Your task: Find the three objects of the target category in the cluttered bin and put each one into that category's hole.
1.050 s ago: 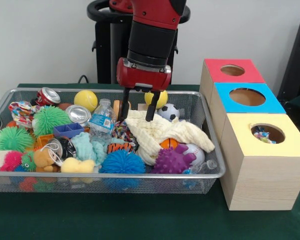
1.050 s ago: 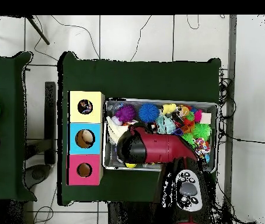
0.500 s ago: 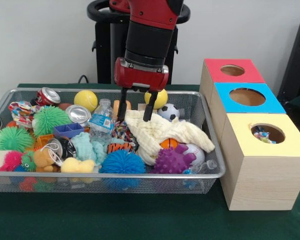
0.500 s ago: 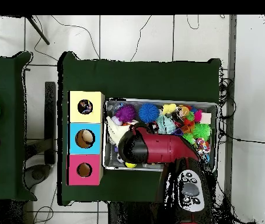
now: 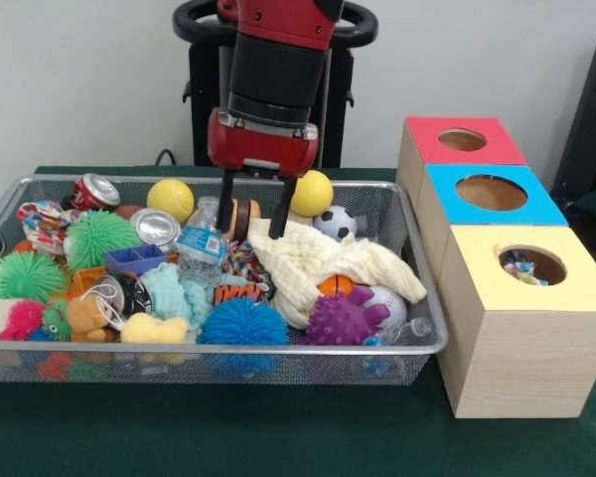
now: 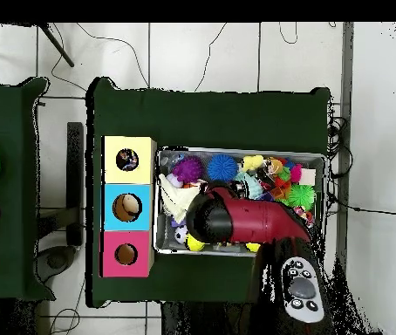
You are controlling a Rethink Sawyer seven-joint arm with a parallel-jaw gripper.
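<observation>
My gripper [image 5: 250, 227] hangs open over the back middle of the wire bin [image 5: 278, 350], nothing between its fingers. Its tips are just above a clear water bottle [image 5: 201, 238] and the left edge of a cream cloth [image 5: 323, 260]. A yellow ball [image 5: 312, 193] and a small soccer ball [image 5: 335, 223] lie just right of it. Another yellow ball [image 5: 170, 198] lies to its left. The red box [image 5: 463, 141], blue box [image 5: 492, 194] and yellow box [image 5: 532, 266] each have a round hole on top. In the overhead view the arm [image 6: 241, 222] hides the gripper.
The bin is packed with spiky balls [image 5: 243, 323], two cans [image 5: 155, 227], a purple spiky toy [image 5: 343, 318], a baseball [image 5: 387, 301] and plush toys. Colourful bits show inside the yellow box's hole [image 5: 521, 266]. The boxes [image 6: 128, 206] stand close against the bin's side.
The gripper has moved left across the back of the bin and slightly up, from over the cloth toward the bottle. It stayed open.
</observation>
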